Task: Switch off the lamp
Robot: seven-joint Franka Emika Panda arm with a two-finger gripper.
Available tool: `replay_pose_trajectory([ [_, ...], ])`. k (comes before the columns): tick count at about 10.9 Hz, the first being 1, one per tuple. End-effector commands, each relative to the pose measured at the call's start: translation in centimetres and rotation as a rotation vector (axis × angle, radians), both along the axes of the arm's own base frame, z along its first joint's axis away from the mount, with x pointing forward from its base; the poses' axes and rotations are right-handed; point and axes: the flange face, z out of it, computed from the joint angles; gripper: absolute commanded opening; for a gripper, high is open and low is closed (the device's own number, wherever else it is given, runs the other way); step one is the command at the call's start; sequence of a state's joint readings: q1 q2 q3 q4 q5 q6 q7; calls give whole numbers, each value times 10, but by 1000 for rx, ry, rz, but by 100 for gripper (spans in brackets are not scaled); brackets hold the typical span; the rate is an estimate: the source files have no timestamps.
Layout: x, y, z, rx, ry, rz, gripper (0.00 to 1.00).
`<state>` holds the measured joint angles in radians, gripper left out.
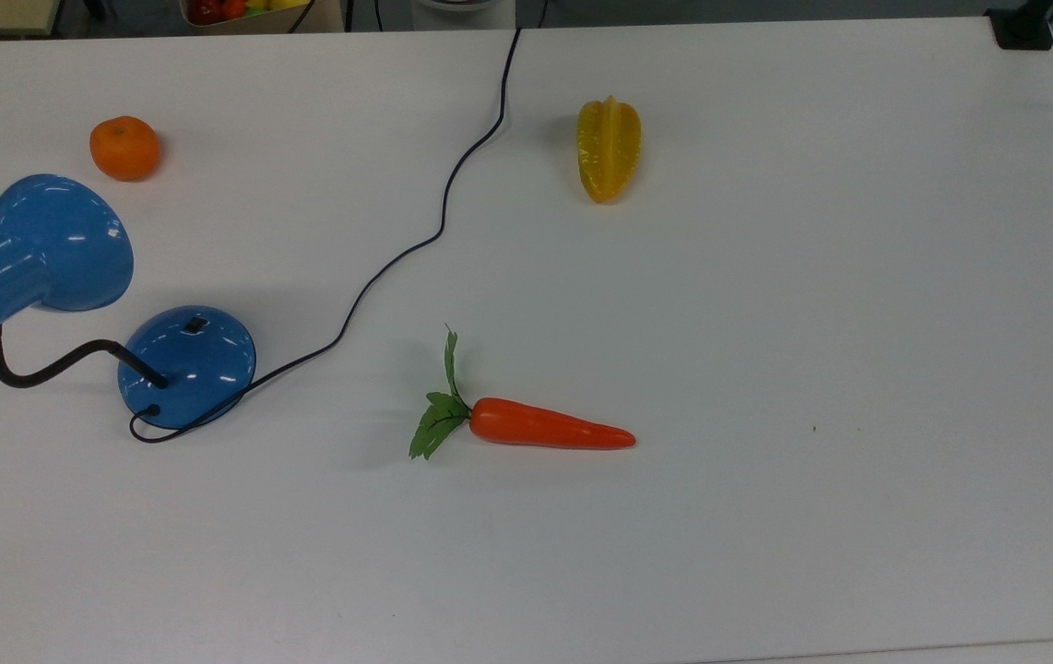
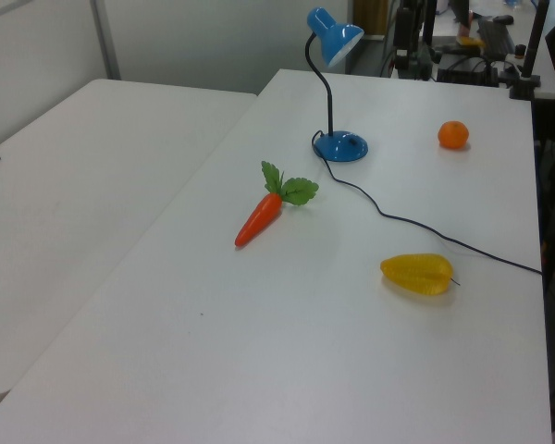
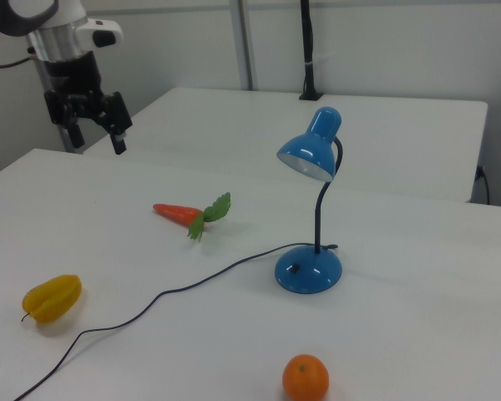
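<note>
1. Lamp point(image 1: 186, 367) point(image 2: 340, 145) point(image 3: 308, 269): glossy blue, round domed base standing flat on the white counter point(image 1: 766, 323) point(image 2: 351, 342) point(image 3: 417, 334). A black gooseneck rises from the base and carries the bell-shaped shade above it. A small black switch sits on top of the base.
2. Cord point(image 1: 442, 207) point(image 2: 425, 228) point(image 3: 184, 288): black, leaves the lamp base, curls once beside it, then snakes across the counter away from the lamp to the counter's edge.
3. Orange point(image 1: 124, 148) point(image 2: 453, 135) point(image 3: 306, 378): round, near the lamp, lying on the counter apart from the base.
4. Carrot point(image 1: 550, 430) point(image 2: 259, 218) point(image 3: 177, 213): orange with green leaves, flat on the counter, leaf end toward the lamp, well apart from the base on the far side of the cord's first stretch.
5. Starfruit point(image 1: 609, 149) point(image 2: 417, 274) point(image 3: 52, 298): yellow, ridged, well apart from the lamp, beyond the cord.
6. Pincer point(image 3: 96, 138): black, two fingers spread apart and holding nothing, hanging above the counter well apart from the lamp, past the carrot, on the right view's left.
</note>
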<state>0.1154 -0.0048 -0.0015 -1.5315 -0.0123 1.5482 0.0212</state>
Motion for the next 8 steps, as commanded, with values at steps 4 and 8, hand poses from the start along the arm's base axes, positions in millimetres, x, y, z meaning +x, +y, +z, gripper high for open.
replay_pose_trajectory([
  [4, 9, -21, -3, 83, -64, 71, 100],
  [8, 7, -23, -1, 109, -71, 17, 100],
])
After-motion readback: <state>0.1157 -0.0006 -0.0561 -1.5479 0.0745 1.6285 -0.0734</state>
